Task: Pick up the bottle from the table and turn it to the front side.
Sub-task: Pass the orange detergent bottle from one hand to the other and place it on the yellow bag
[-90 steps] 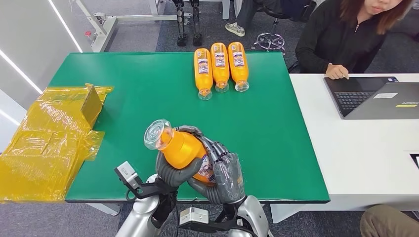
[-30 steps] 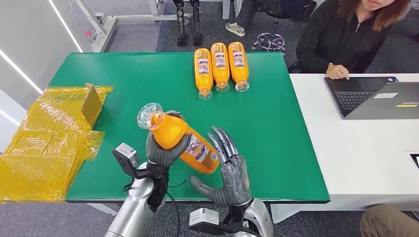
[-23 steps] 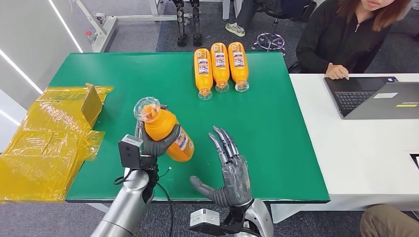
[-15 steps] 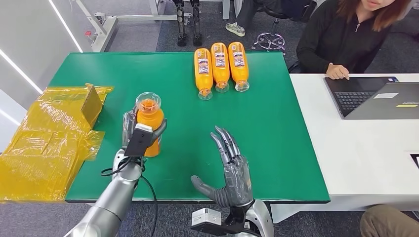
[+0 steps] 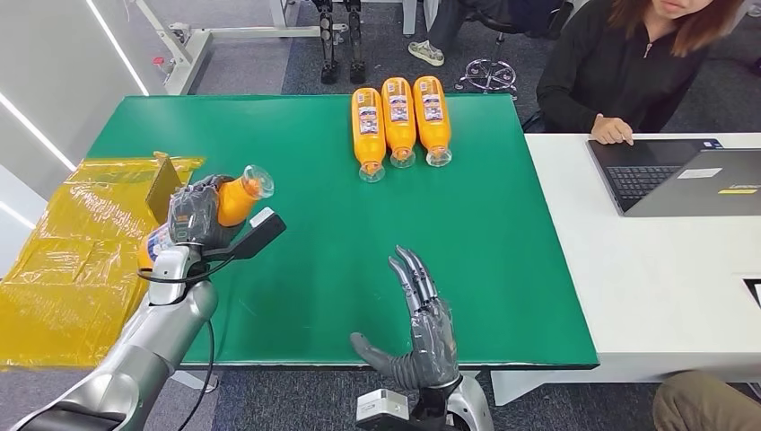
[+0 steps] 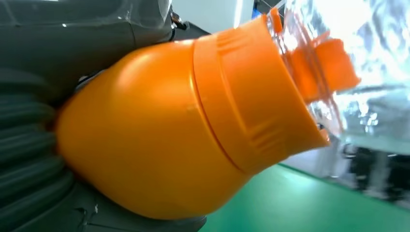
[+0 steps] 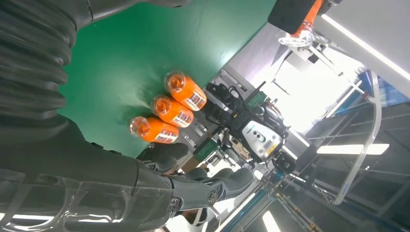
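now that my right hand (image 5: 422, 334) has let go and hangs low over the near edge of the green table (image 5: 502, 260) with its fingers spread and nothing in them, the orange bottle (image 5: 215, 211) is carried by my left hand (image 5: 199, 215) alone. three seconds ago both hands were cupped around it in front of my chest; a second ago the right had already opened, and half a second ago the left held the bottle nearly upright over the table. in the head view i see it swung out to the table's left edge and tipped almost flat, its clear cap (image 5: 255, 182) pointing right toward the middle of the table and its base out over the crumpled yellow wrapping (image 5: 72, 260). the left wrist view gives me the orange shoulder and clear cap (image 6: 319, 72) close up, with my fingers wrapped round the body behind them, so the grip looks firm

i read this as the turn in progress, handed off to one hand. i see part of a label below my fingers but cannot tell which face it is. three other orange bottles (image 5: 399, 118) lie side by side at the far edge with labels up, which i take as the target look. a person sits at a laptop (image 5: 682, 180) on the white table to the right
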Robot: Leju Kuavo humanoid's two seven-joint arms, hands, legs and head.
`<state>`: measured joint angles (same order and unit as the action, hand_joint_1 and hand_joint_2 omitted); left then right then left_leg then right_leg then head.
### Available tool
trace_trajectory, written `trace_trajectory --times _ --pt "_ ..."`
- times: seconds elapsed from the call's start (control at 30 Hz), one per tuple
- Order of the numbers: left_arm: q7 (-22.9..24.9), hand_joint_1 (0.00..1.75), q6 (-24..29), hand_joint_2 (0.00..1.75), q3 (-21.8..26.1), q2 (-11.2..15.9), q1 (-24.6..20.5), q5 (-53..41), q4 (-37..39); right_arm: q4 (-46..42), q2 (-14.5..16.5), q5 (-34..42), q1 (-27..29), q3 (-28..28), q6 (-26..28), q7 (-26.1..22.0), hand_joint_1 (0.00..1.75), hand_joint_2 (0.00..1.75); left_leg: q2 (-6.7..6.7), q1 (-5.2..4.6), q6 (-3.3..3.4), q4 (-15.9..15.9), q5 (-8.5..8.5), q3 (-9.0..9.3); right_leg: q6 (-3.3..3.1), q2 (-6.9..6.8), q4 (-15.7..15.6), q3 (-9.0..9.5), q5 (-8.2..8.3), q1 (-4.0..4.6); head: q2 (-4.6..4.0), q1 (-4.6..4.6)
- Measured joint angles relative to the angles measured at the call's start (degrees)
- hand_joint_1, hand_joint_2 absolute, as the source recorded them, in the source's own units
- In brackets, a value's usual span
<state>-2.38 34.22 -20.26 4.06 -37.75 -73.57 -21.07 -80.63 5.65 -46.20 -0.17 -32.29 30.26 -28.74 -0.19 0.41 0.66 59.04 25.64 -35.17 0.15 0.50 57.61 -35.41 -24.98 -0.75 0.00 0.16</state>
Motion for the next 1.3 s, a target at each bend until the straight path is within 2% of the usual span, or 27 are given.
trace_trajectory --times 0.1,0.23,0.3,0.33,0.43,0.47,0.67,1.07,1.2,1.3 --pt "2.6 1.64 -0.3 1.75 -0.9 1.8 0.0 -2.6 0.8 0.7 -0.4 0.6 0.1 -0.4 0.0 -0.4 0.0 1.75 -0.01 0.0 0.0 0.0 0.0 -0.01 -0.01 -0.01 0.0 -0.02 -0.01 0.0 -0.01 0.01" --pt "4.6 1.67 -1.1 1.75 -1.3 2.8 0.2 -4.0 1.5 1.0 -0.7 0.7 0.3 -0.7 0.0 -0.6 0.0 1.75 -0.02 0.01 0.0 0.0 0.0 -0.01 -0.02 -0.02 0.0 -0.02 -0.02 0.0 -0.01 0.01" --pt "8.5 1.61 -4.2 1.75 -2.0 4.7 1.2 -6.2 2.8 1.2 -1.4 1.0 0.9 -1.2 0.0 -1.0 0.0 1.75 -0.01 0.01 -0.01 0.0 0.0 -0.01 -0.04 -0.02 0.0 -0.02 -0.03 0.0 0.0 0.01" --pt "10.3 1.45 -6.1 1.75 -2.3 5.5 1.7 -7.3 3.5 1.2 -1.8 1.2 1.3 -1.4 0.0 -1.1 0.0 1.75 -0.01 0.01 -0.01 0.0 0.01 -0.02 -0.04 -0.01 0.0 -0.03 -0.03 0.0 0.0 0.01" --pt "13.5 0.27 -10.5 1.75 -2.6 6.9 2.5 -10.1 4.9 1.2 -2.5 1.8 1.8 -1.8 -0.2 -1.3 0.0 1.75 0.0 0.01 -0.02 0.0 0.02 -0.02 -0.05 -0.01 0.0 -0.04 -0.03 0.0 -0.01 0.01" --pt "14.0 0.01 -11.4 1.75 -2.7 7.2 2.7 -10.6 5.2 1.2 -2.7 1.9 1.9 -1.8 -0.3 -1.3 0.0 1.75 0.0 0.01 -0.03 0.0 0.02 -0.02 -0.05 -0.01 0.0 -0.04 -0.03 0.0 -0.01 0.01" --pt "15.0 0.0 -14.5 1.75 -3.2 8.4 2.8 -12.1 6.4 1.0 -3.3 1.7 2.1 -2.1 -1.3 -0.8 0.0 1.75 -0.01 0.01 -0.04 0.0 0.02 0.0 -0.05 -0.02 0.0 -0.01 -0.03 0.0 0.0 0.01" --pt "14.8 0.0 -12.9 1.75 -3.7 8.8 2.7 -14.0 6.6 0.6 -3.8 1.7 2.8 -2.1 -1.1 -0.3 0.0 1.75 0.0 0.01 -0.04 0.0 0.02 0.03 -0.06 -0.02 0.0 -0.01 -0.02 0.0 0.0 0.02" --pt "13.3 0.0 -8.4 1.75 -3.7 8.8 2.6 -14.3 6.6 0.6 -3.9 1.8 3.1 -2.1 -0.2 -0.3 0.0 1.75 0.0 0.01 -0.04 0.0 0.02 0.02 -0.06 -0.01 0.0 -0.02 -0.02 0.0 0.0 0.02" --pt "9.1 0.0 -2.0 1.75 -3.0 8.5 2.5 -13.5 6.3 0.6 -3.9 1.7 3.3 -2.1 0.7 0.0 0.0 1.75 0.0 0.0 -0.04 0.0 0.02 0.02 -0.06 -0.01 0.0 -0.02 -0.02 0.0 0.0 0.02"
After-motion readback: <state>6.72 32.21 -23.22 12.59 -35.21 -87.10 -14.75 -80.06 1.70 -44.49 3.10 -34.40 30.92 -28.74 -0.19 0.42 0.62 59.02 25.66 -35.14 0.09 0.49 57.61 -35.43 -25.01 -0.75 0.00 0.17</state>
